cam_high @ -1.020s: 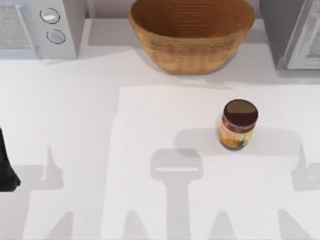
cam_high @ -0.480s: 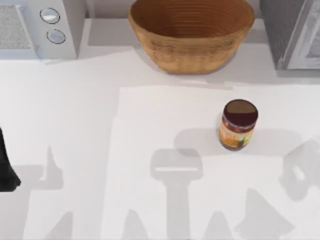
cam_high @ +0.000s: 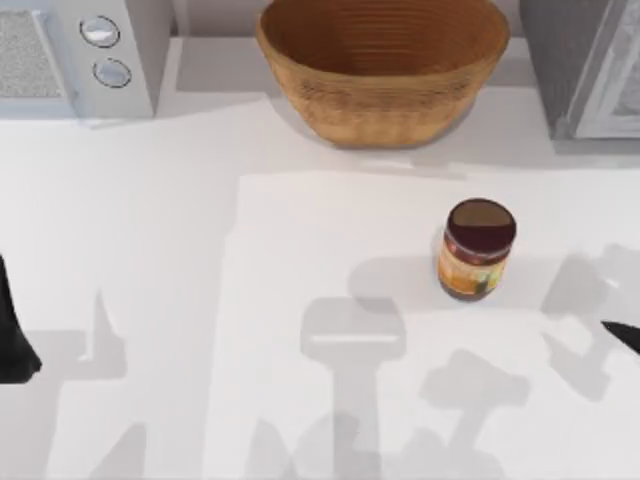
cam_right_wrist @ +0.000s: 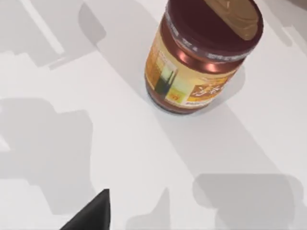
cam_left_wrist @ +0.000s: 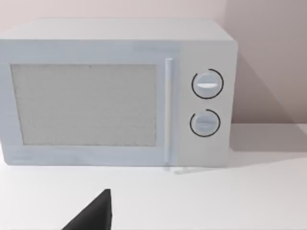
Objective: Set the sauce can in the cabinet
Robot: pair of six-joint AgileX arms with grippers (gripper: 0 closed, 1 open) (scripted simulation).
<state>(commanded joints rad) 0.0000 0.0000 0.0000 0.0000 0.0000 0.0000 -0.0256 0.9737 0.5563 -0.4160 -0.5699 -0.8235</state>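
The small upright sauce can (cam_high: 477, 249), with a dark maroon round top and an orange-yellow label under a red band, stood on the white table (cam_high: 150, 230), untouched. The right gripper (cam_high: 622, 335) sat at the table's right edge, well apart from the can, which lay toward its left; its finger spread could not be determined. The large speckled grey cabinet (cam_high: 580, 65) stood beyond the gripper, beside the woven brown basket (cam_high: 383, 65). The left gripper (cam_high: 12, 330) was parked at the left edge, facing the light grey microwave (cam_left_wrist: 120, 93); finger spread undeterminable.

Bright, even light; soft grey shadows across the table (cam_high: 150, 250); no glare
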